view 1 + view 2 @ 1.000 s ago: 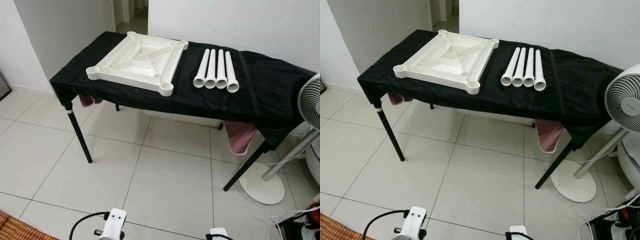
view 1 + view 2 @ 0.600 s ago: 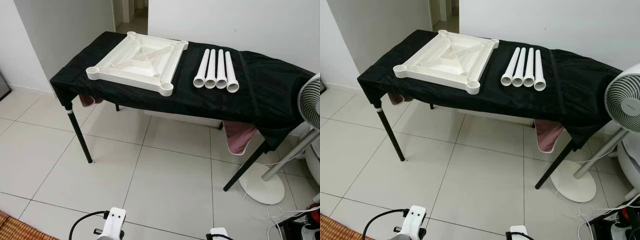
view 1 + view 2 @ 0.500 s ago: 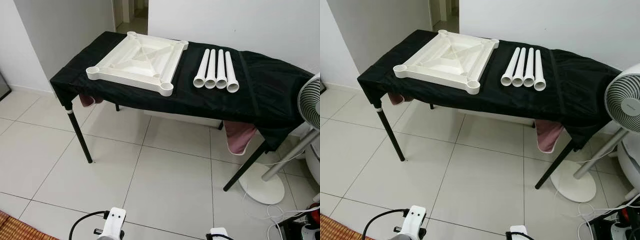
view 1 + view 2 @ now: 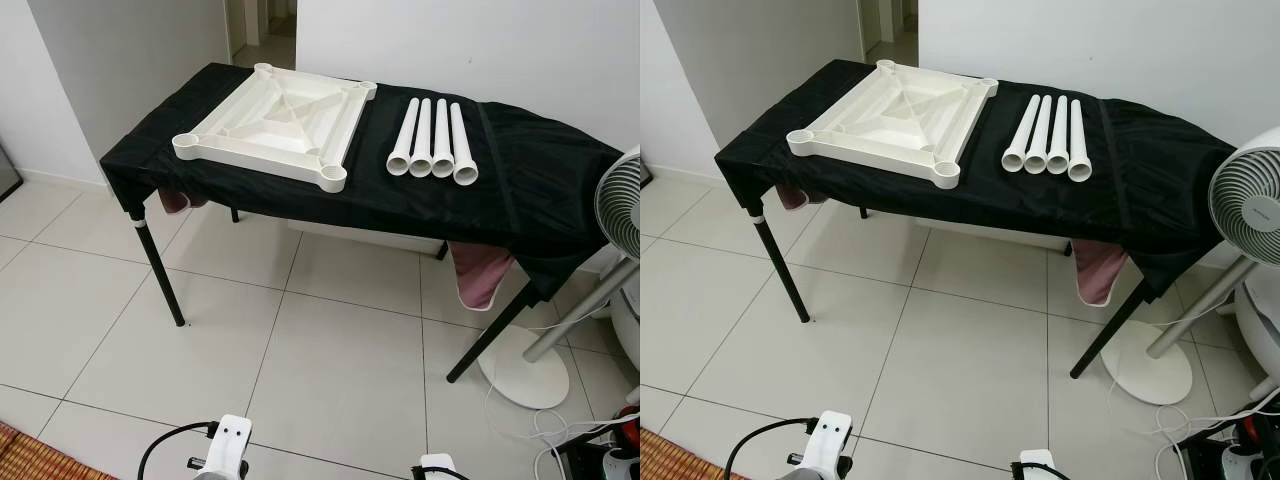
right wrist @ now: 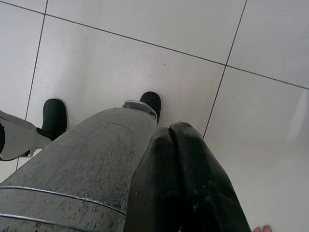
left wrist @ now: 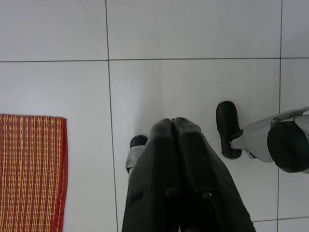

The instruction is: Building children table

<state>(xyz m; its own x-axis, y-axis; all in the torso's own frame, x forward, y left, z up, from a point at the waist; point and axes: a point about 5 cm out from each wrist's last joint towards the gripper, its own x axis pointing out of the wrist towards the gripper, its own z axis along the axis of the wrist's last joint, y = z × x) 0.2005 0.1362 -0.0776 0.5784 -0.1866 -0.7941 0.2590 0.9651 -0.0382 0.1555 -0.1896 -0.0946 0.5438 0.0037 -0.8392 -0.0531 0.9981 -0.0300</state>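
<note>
A white square children's tabletop point(image 4: 275, 122) lies upside down on the left part of a black-covered table point(image 4: 540, 170), with round leg sockets at its corners. To its right, several white tube legs point(image 4: 432, 140) lie side by side. Both arms hang low, far from the table. My left gripper point(image 6: 173, 123) is shut and points down at the tiled floor. My right gripper point(image 5: 171, 131) is also shut, pointing at the floor beside my grey leg.
A white standing fan point(image 4: 1240, 215) stands at the table's right end, with cables point(image 4: 1215, 425) on the floor near it. A pink cloth point(image 4: 478, 275) hangs under the table. A red woven mat point(image 6: 30, 169) lies at my left. Open tiled floor separates me from the table.
</note>
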